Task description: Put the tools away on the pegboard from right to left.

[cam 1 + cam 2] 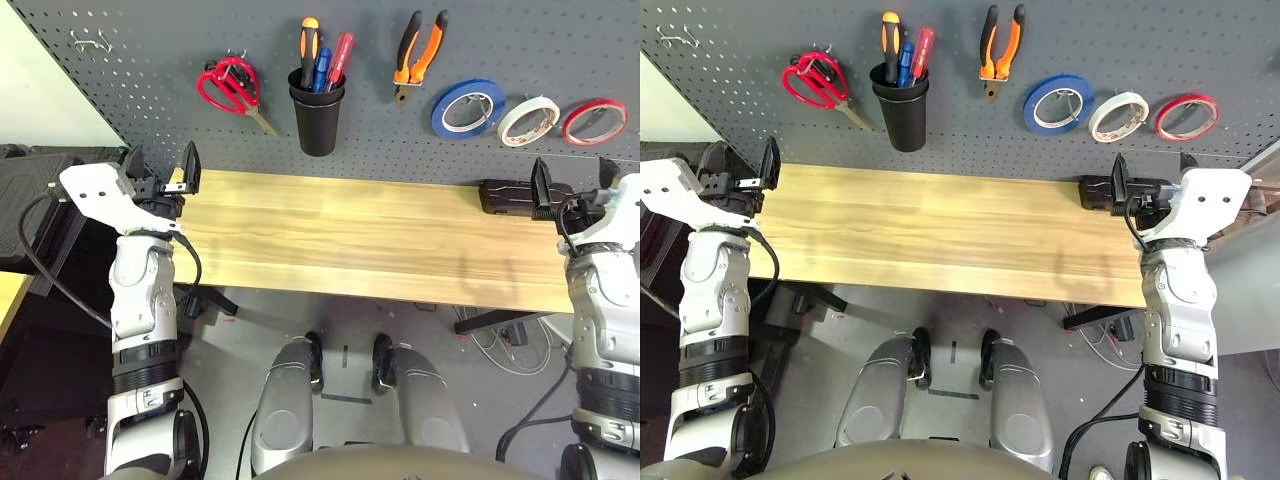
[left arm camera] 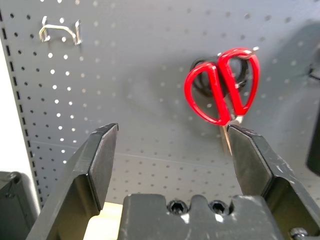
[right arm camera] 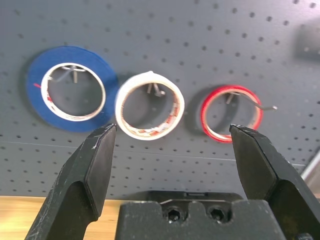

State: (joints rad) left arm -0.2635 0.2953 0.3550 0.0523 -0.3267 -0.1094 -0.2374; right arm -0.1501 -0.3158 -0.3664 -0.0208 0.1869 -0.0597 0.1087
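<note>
I see all four tools hanging on the pegboard point(image 1: 150, 60). From my left to right along the panel: red-handled scissors point(image 1: 230, 88) on a hook, blades angled down toward the black cup point(image 1: 316, 118); the slim screwdriver point(image 1: 309, 50) with black-and-orange handle standing in that cup, handle up, beside a blue-handled and a red-handled tool; orange-and-black-handled pliers point(image 1: 417, 55) hung nose down, just right of the cup; then three tape rolls in a row on their own hooks: blue tape roll point(image 1: 467, 108), cream-white tape roll point(image 1: 528, 120), red tape roll point(image 1: 594, 121). The cream roll sits between the other two, close to the blue one.

A bare double hook point(image 2: 60, 31) stays free at the upper left of the panel.

The wooden table point(image 1: 350, 240) below the board carries a black box point(image 1: 505, 196) at its far right corner, against the panel.

Left gripper point(image 1: 163, 172) hovers at the table's left end, fingers wide apart, holding nothing; its wrist view looks up at the scissors. Right gripper point(image 1: 1150, 178) hovers at the right end next to the black box, fingers likewise spread wide with nothing between them; its wrist view faces the three rolls
</note>
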